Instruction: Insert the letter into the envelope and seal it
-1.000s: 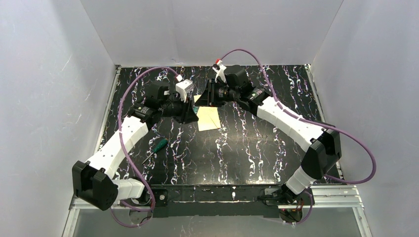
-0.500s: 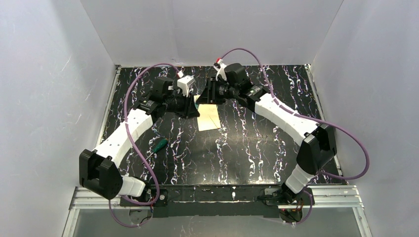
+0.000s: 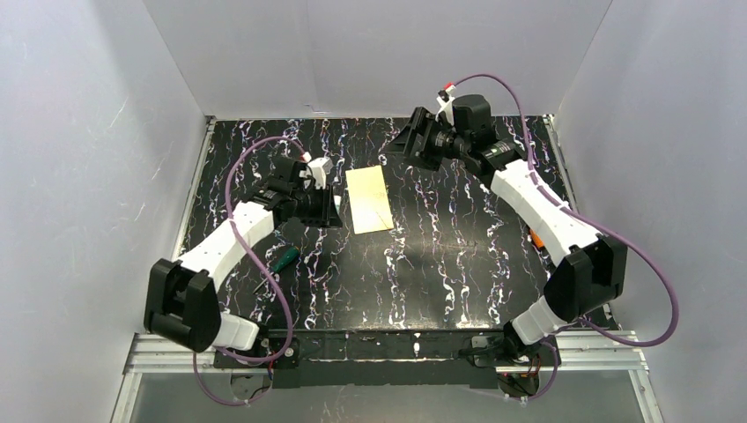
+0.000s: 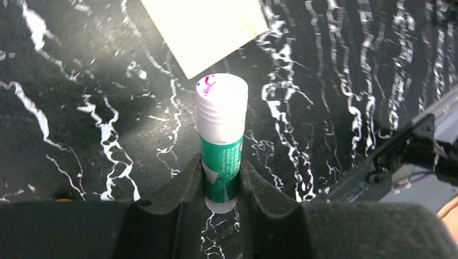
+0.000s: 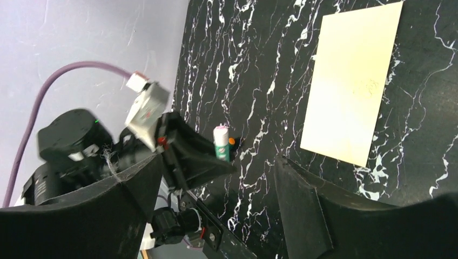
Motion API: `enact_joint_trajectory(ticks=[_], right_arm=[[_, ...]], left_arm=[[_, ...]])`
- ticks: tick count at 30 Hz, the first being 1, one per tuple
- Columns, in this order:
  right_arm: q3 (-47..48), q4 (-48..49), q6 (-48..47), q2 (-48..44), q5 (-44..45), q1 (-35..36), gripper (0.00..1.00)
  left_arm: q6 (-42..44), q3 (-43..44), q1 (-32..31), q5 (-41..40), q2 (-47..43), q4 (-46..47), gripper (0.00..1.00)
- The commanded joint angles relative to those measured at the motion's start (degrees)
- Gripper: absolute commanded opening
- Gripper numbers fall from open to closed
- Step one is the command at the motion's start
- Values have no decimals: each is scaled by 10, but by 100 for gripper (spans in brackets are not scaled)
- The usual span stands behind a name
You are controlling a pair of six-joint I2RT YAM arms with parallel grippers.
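Observation:
A pale cream rectangle, the envelope [image 3: 370, 200], lies flat on the black marbled table with its flap folded down; it also shows in the right wrist view [image 5: 352, 81] and the left wrist view [image 4: 205, 27]. The letter is out of view. My left gripper [image 3: 328, 208] sits just left of the envelope, shut on a green-and-white glue stick [image 4: 221, 124] that stands upright between its jaws [image 4: 221, 170]. The glue stick [image 5: 221, 143] is visible from the right wrist too. My right gripper [image 3: 410, 141] hangs open behind and to the right of the envelope, nothing between its fingers [image 5: 219, 162].
A green-handled screwdriver [image 3: 282, 260] lies on the table near the left arm's forearm. A small orange object [image 3: 535, 236] shows beside the right arm. White walls close in the table on the left, back and right.
The right gripper opened and drew back to the right, off the envelope. The left gripper with the glue stick moved down. The envelope still lies flat.

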Motion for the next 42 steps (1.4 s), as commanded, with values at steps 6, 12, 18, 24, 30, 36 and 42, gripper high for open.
enact_joint_trajectory(ticks=[6,12,18,24,30,36,42], right_arm=[[-39,-56,-31,-22,25,4,76],[-33,-89,-51,-23,45,0,76],[-44,-111,-70,-28,49,-13,76],[-72,-137,-64,-36,32,-36,76],[-99,-128,-60,-47,8,-60,77],[-65,-175,-97,-60,5,-68,78],[-61,-231,-140,-119,144,-68,98]], left_arm=[[-99,75,-2,-181,119,-64,3],[-116,133,-8,-254,223,-89,5],[-128,150,-12,-274,274,-99,15],[-138,167,-15,-242,280,-136,31],[-143,171,-16,-241,278,-154,48],[-140,201,-16,-258,222,-180,65],[-160,234,-17,-292,66,-206,98]])
